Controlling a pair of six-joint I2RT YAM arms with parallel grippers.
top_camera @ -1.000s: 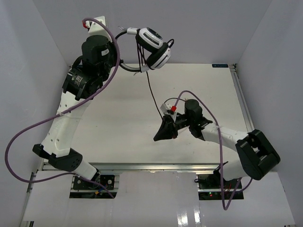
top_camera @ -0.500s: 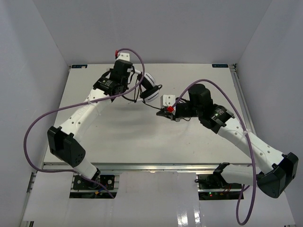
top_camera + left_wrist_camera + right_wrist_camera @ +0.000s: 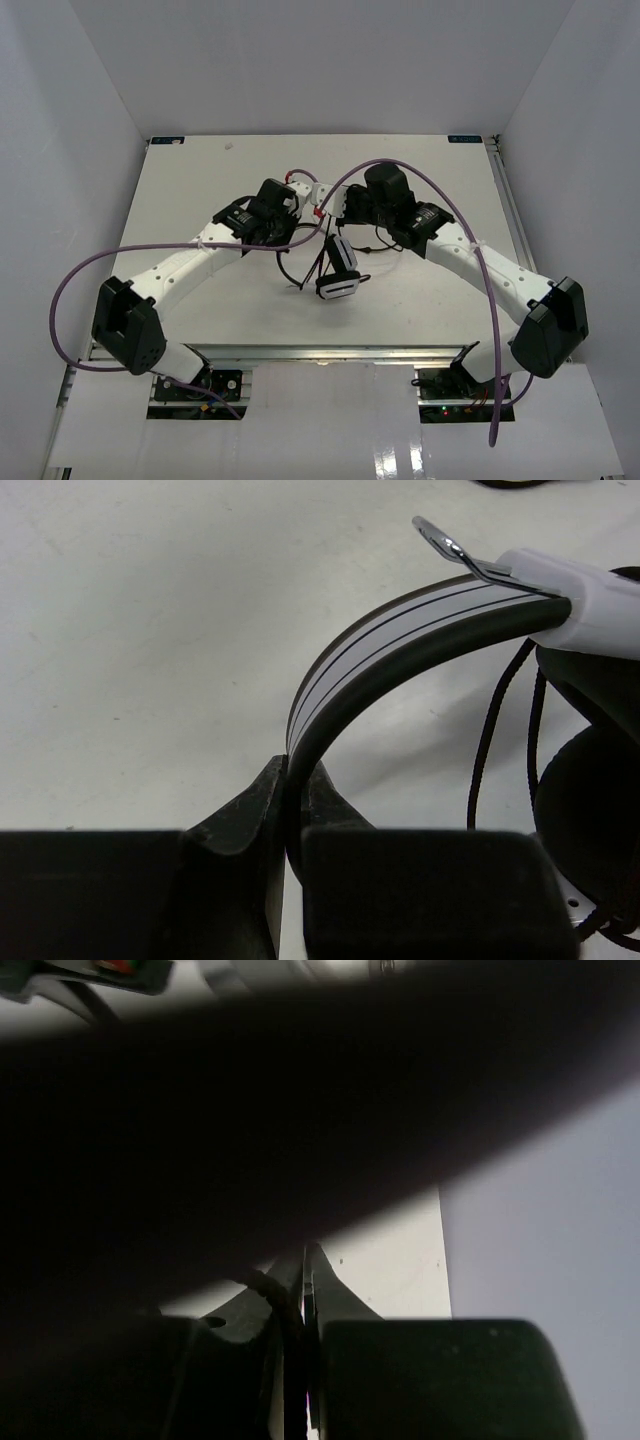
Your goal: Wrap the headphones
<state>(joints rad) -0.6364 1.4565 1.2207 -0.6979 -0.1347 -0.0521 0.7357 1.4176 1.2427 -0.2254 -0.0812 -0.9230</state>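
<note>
Headphones [image 3: 338, 283] from up back-left to table [image 3: 200, 180] ctr (lowered)

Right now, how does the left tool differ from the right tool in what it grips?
The left tool is shut on the broad, curved headband; the right tool is shut on a thin dark strand, seemingly the cord. The left tool's camera sees clearly; the right tool's is mostly blocked by a dark shape. Both hold the same headphones.

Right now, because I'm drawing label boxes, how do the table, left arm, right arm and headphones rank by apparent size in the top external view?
1. table: largest by far.
2. left arm and right arm: look about alike, so unranked against each other.
3. headphones: smallest.
</note>
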